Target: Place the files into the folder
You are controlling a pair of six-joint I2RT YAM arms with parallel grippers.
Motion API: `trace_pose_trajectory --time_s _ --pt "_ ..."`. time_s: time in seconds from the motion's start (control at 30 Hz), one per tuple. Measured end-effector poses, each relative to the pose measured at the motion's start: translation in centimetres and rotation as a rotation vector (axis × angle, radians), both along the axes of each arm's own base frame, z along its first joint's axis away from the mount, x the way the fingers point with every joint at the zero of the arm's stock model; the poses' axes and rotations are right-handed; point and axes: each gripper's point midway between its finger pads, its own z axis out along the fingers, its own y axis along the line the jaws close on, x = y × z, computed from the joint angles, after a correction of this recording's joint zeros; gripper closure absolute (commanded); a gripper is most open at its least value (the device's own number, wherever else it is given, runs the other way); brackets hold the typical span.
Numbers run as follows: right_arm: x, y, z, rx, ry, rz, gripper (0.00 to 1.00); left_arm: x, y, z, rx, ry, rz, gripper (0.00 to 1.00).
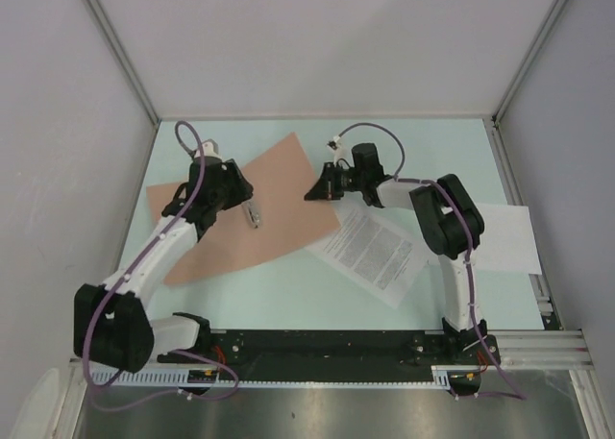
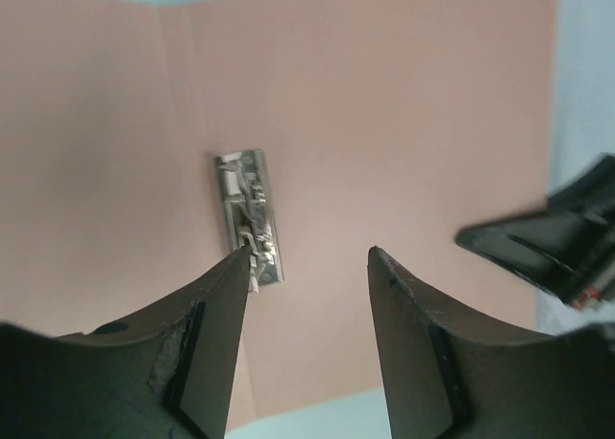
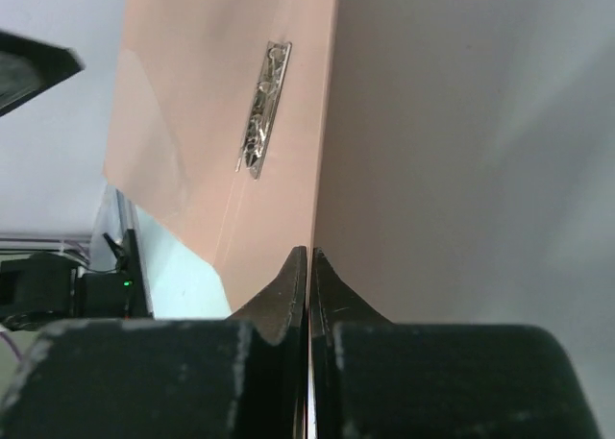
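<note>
Closest to us, our right jaws are pressed together on the cover edge of the folder (image 3: 183, 122), its metal clip (image 3: 263, 108) showing inside. Our left jaws hang spread above that clip (touching nothing, we judge). The folder lies on the tabletop (image 1: 288, 300), printed sheet (image 1: 370, 252) just beside it, plain sheet (image 1: 509, 237) farther right. We should hold the pinch firm, lifting slowly so nothing slides.
</note>
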Motion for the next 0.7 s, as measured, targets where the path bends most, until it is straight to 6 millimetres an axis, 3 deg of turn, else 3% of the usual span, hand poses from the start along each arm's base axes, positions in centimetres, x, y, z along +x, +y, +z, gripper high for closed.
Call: trace_pose_trajectory --time_s 0.13,0.17,0.2,0.27,0.3,0.4,0.57,0.7 --pt "1.5 1.9 -0.8 -0.028 -0.035 0.015 0.77 1.6 4.6 -4.4 -0.063 0.097 0.143 0.43" --pt "1.9 2.1 -1.1 -0.040 -0.038 0.012 0.71 1.6 5.2 -5.0 -0.066 0.112 0.163 0.43" --pt "2.7 2.4 -1.4 -0.061 -0.053 0.004 0.58 1.7 5.9 -5.5 -0.070 0.127 0.187 0.43" --pt "4.7 2.9 -1.9 -0.122 -0.068 -0.033 0.48 2.0 6.8 -6.2 -0.083 0.144 0.218 0.43" --pt "5.8 3.0 -2.1 -0.159 -0.079 -0.062 0.32 2.0 7.0 -6.4 -0.090 0.148 0.229 0.43" --pt "8.7 2.7 -2.1 -0.284 -0.097 -0.164 0.17 1.6 8.0 -7.4 -0.099 0.167 0.267 0.43" --pt "10.7 -0.1 -1.4 -0.558 -0.136 -0.350 0.11 0.5 8.4 -8.8 -0.103 0.201 0.298 0.43" --pt "7.6 -1.7 -1.1 -0.751 -0.172 -0.409 0.15 -1.1 8.4 -10.4 -0.112 0.240 0.314 0.43"
